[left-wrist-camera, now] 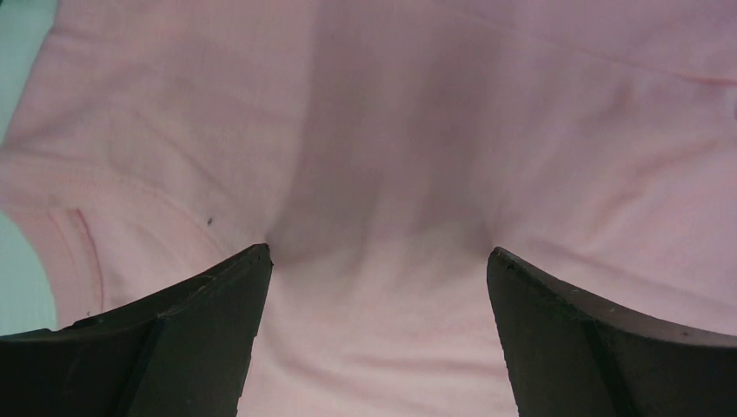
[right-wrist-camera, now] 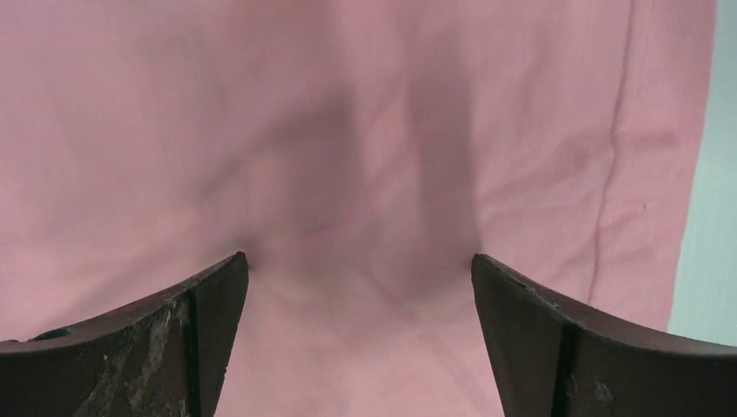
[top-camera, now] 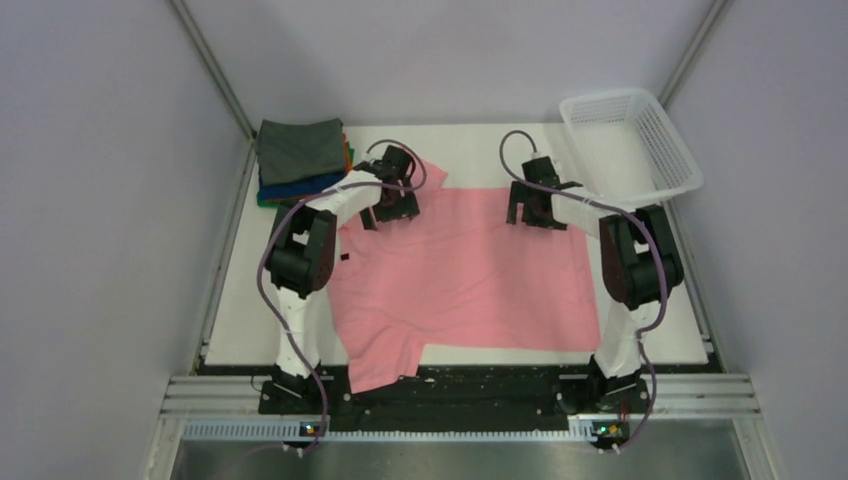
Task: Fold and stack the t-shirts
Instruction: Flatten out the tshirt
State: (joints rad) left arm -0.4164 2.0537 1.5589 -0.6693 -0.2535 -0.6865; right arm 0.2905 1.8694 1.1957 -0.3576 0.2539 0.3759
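Observation:
A plain pink t-shirt (top-camera: 470,270) lies spread flat on the white table, one sleeve hanging over the near edge. My left gripper (top-camera: 392,213) is open, its tips pressed down on the shirt's far left part by the collar; the pink cloth (left-wrist-camera: 382,174) fills its wrist view. My right gripper (top-camera: 535,218) is open, tips down on the shirt's far right part near its hem; pink cloth (right-wrist-camera: 348,174) fills that view too. A stack of folded shirts (top-camera: 300,160), dark grey on top with blue, orange and green below, sits at the far left.
A white plastic mesh basket (top-camera: 630,140) stands at the far right corner. Bare table (top-camera: 470,155) shows beyond the shirt, between stack and basket. Grey walls enclose the table on three sides.

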